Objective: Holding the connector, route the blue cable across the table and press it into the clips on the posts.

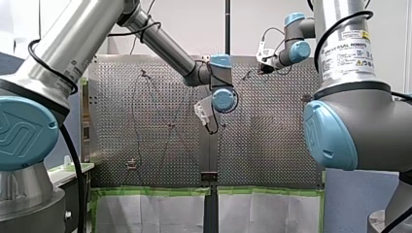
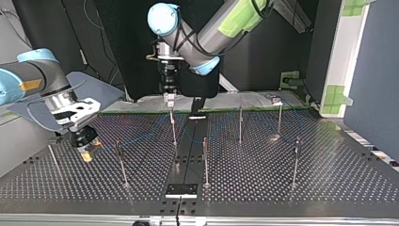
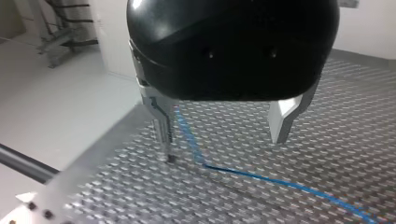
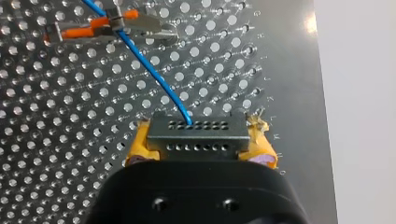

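My right gripper (image 4: 198, 145) is shut on a dark grey connector (image 4: 198, 133), with a yellow pad on each side of it. The blue cable (image 4: 149, 70) leaves the connector and runs ahead to an orange and metal clip (image 4: 112, 24). At the top view's left, my right gripper (image 2: 85, 149) hangs low over the perforated table (image 2: 291, 188). My left gripper (image 3: 223, 137) is open, black with metal fingers, and stands well above the table. The blue cable (image 3: 261, 177) lies on the plate between its fingers, bent near a thin post (image 3: 169, 156). In the top view my left gripper (image 2: 169, 96) sits above a post (image 2: 173, 126).
Several thin upright posts (image 2: 205, 160) stand across the table. A small black plate (image 2: 181, 189) lies at its near edge in the top view. The table's edge (image 4: 299, 70) runs close beside my right gripper. Green tape (image 1: 155, 191) borders the table in the front view.
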Robot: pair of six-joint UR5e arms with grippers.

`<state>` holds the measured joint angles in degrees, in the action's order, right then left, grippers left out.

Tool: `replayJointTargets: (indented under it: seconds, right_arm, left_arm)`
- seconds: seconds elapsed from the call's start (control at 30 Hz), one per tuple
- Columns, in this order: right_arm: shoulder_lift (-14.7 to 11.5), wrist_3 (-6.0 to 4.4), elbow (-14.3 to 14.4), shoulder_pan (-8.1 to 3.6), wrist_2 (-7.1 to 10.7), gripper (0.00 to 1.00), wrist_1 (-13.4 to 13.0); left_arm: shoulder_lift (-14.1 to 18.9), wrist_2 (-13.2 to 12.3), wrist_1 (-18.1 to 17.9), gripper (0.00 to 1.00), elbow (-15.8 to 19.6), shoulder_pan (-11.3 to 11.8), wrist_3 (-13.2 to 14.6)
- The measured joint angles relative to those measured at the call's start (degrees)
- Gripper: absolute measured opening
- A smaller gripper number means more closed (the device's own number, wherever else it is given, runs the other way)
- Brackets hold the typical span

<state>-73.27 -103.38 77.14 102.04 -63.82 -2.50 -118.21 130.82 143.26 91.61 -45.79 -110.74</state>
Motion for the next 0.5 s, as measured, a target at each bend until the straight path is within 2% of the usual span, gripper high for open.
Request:
replayJointTargets:
  seconds: [0.3,0.5]
  right_arm:
    - [0.0,0.01,0.0,-0.04,-0.21,0.0,0.0]
    - [0.0,0.05,0.0,0.02,-0.26,0.0,0.0]
  left_arm:
    - [0.1,0.0,-4.2,1.0,4.2,0.5,0.0]
    - [-1.9,0.0,-7.1,1.0,7.1,1.3,0.0]
